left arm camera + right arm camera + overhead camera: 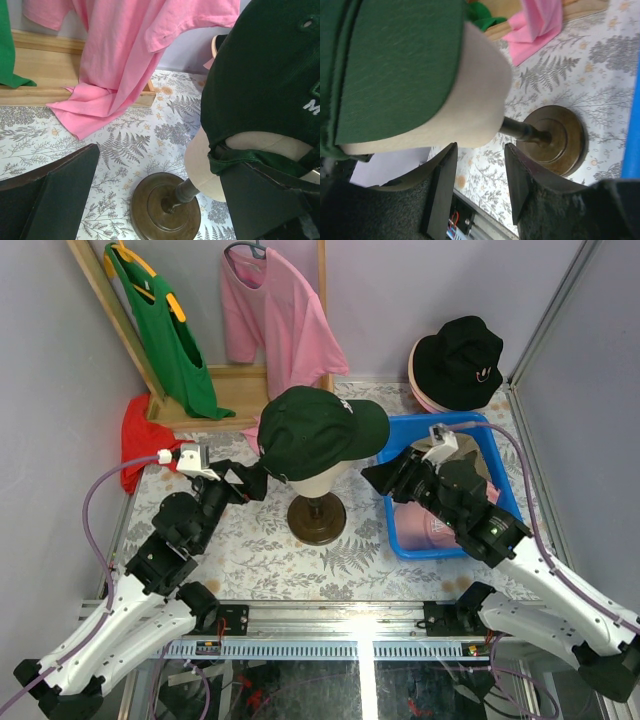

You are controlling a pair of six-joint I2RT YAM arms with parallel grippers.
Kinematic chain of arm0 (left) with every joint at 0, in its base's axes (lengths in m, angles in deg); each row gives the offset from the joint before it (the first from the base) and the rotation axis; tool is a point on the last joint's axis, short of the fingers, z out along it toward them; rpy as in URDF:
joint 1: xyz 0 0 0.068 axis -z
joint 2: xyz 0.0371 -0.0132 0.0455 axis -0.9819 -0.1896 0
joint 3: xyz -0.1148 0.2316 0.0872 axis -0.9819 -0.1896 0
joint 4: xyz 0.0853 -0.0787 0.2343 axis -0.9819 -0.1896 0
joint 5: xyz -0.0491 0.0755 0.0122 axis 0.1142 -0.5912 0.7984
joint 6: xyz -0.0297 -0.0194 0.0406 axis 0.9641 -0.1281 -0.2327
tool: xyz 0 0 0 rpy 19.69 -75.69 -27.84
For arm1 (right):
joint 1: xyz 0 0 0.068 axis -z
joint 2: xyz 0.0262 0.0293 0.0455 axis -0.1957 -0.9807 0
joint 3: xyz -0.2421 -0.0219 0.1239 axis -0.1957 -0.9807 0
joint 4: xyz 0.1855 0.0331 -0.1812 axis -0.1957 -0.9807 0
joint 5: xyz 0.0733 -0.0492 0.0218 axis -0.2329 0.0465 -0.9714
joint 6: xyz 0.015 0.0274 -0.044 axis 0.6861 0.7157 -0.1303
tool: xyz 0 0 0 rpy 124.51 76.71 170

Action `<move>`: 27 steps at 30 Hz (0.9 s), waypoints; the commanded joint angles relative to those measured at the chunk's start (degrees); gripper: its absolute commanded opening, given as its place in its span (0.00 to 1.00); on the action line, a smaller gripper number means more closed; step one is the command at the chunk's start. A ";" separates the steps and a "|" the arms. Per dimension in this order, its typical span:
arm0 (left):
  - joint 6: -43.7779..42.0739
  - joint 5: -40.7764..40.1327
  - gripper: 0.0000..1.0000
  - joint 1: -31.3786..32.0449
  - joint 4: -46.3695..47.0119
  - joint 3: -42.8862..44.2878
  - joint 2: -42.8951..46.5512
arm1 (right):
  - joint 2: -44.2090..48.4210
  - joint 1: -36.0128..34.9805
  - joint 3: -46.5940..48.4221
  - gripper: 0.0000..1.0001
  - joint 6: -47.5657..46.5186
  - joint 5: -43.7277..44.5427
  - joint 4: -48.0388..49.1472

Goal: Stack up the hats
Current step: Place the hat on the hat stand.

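**Green cap on the mannequin, both hands flanking it, lift not yet begun**

The dark green cap [315,430] sits upright on the mannequin head [318,485] mid-desk, brim pointing toward the blue bin [420,552]. The left hand [250,478] is at the cap's back, spread fully wide and gripping nothing. In the left wrist view one finger [265,205] is just beside the rear strap. The right hand [378,475] is near the brim, partly open and empty, and in its own view the gap faces the head's underside.

Likely step: take the cap off the head. To do it well, pinch fabric only (rear band or brim edge), not the head. Lift straight up so the stand base [317,520] doesn't tip. One hand could steady while the other pulls. Soft fabric will sag, so grip deep enough.

Counts:
- Hats seen: five. The green cap, the black bucket hat [458,360] at far right, the pink hat [415,390] under it with only its edge showing, and the pink cap [420,528] and tan hat in the bin. The right arm covers part of the bin, so more may be hidden.
- T-shirts: two hanging, pink T-shirt [280,320] and green T-shirt [165,330].
- Red cloth [140,440]: one.
- Mannequin head: one. Bin: one. Hands: two.
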 commanded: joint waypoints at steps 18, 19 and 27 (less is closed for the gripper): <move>-8.96 -2.61 1.00 0.40 -6.51 1.93 0.23 | -19.50 -14.54 13.01 0.36 -9.23 -1.38 10.51; -9.25 -5.78 1.00 0.39 -6.46 2.09 0.44 | -20.17 -14.64 13.29 0.36 -9.27 -1.19 10.85; -13.90 -18.13 1.00 0.49 -4.72 4.17 -0.99 | -24.87 -14.91 15.64 0.36 -8.64 -0.98 13.59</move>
